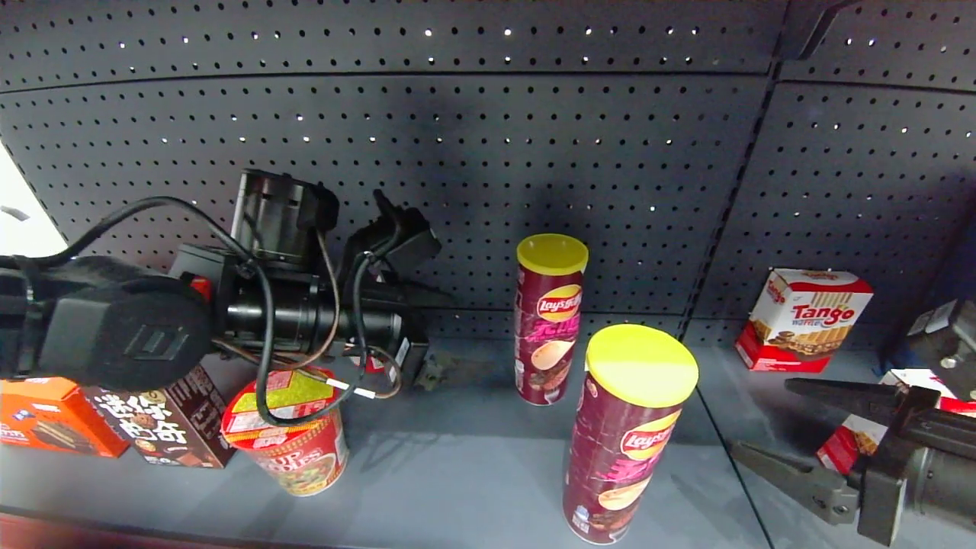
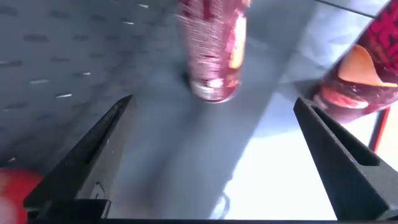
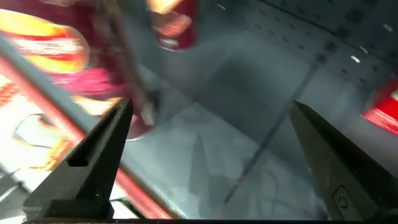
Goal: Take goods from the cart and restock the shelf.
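Two maroon chip cans with yellow lids stand upright on the grey shelf: the rear can near the pegboard and the front can near the shelf edge. My left gripper is open and empty, low over the shelf left of the rear can, with the front can off to one side. My right gripper is open and empty, just right of the front can. Its wrist view also shows the rear can farther off.
A cup of noodles stands under my left arm, beside a dark snack box and an orange box. Red and white wafer boxes sit at the right. A black pegboard backs the shelf.
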`<state>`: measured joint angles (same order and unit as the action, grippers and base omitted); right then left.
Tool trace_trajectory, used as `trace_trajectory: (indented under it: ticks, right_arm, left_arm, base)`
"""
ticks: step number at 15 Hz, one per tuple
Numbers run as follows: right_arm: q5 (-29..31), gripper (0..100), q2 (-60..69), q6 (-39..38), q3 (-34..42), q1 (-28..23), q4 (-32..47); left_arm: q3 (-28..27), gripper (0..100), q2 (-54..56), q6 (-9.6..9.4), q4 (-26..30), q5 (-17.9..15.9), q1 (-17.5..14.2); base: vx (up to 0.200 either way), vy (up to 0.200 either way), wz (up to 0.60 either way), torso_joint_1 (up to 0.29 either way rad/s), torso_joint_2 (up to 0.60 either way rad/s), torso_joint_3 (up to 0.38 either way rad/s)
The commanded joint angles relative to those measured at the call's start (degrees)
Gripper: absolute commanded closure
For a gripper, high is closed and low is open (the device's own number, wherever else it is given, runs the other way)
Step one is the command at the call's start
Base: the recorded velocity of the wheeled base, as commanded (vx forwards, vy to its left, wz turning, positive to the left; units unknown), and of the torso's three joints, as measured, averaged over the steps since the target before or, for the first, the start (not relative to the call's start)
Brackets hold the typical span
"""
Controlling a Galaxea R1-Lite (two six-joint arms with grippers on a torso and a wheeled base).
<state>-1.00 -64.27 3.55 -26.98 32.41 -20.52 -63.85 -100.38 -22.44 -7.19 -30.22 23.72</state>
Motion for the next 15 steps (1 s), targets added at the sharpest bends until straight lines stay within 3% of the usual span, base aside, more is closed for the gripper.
trace_trajectory:
  ticks: [1,2,6,8,11,15]
  right_arm:
    - [1.7,0,-2.97,0.06,0.0,0.72,-0.05]
    - [2.76,0,-3.67,-0.03,0.26,1.6,-0.23]
    - [6.8,0,-7.89,-0.12,-0.88,5.91,-0.14]
    - [9.96,0,-10.79,-0.21,-1.15,6.08,-0.31]
    - [13.48,0,-14.66,-0.3,-1.15,5.82,-1.02]
    - [13.74,0,-17.91,-0.38,-3.7,5.55,-2.07]
  left_arm:
    - [1.01,0,5.37,0.03,-0.01,3.33,-0.34]
    - [1.01,0,5.46,0.03,-0.01,3.5,-0.34]
    - [5.41,0,10.9,0.47,-2.83,11.85,0.1]
    - [8.83,0,12.22,0.65,-5.11,12.91,-0.43]
    - [9.27,0,12.22,0.65,-7.31,15.45,-0.43]
    - [9.54,0,11.26,0.65,-10.74,16.42,-0.7]
  base:
    - [0.0,0.0,0.0,0.0,0.0,0.0]
    - [0.0,0.0,0.0,0.0,0.0,0.0]
    - [0.0,0.0,0.0,0.0,0.0,0.0]
    - [0.0,0.0,0.0,0.0,0.0,0.0]
    - [0.0,0.0,0.0,0.0,0.0,0.0]
    - [0.0,0.0,0.0,0.0,0.0,0.0]
